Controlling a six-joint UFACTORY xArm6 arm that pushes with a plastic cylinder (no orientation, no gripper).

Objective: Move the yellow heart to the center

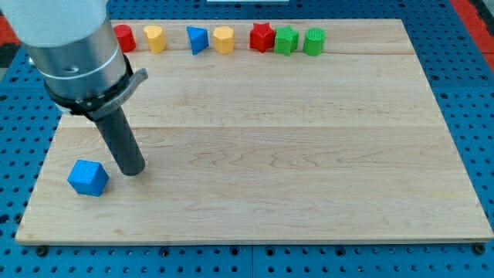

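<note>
So far, you have nothing to count as done. The yellow heart (224, 38) sits in the row of blocks along the view's top edge of the wooden surface (309, 154), well apart from the middle, which is bare.

Reading that row from the view's left, you see a red block (124, 37) partly hidden behind the arm's housing, the yellow heart, a blue triangular block (197, 39), then a yellow hexagon just beside it, then a red star (262, 36), a green star (286, 40) touching or nearly touching it, and a green cylinder (313, 41). Which of the two yellow pieces is the heart is a judgement: the one between the red block and the blue triangle has the notched outline.

My tip (133, 171) rests on the surface at the view's lower left, near a blue cube (87, 177) but apart from it, and far from the heart. There are no fingers on this rig, only the rod, so it holds nothing.

What is left is the whole job. You would need to bring the tip up to the top row, get it on the view's top side of the heart, and push it down toward the middle. The tight spacing with the red block and blue triangle looks like the likely place for a stray nudge.
</note>
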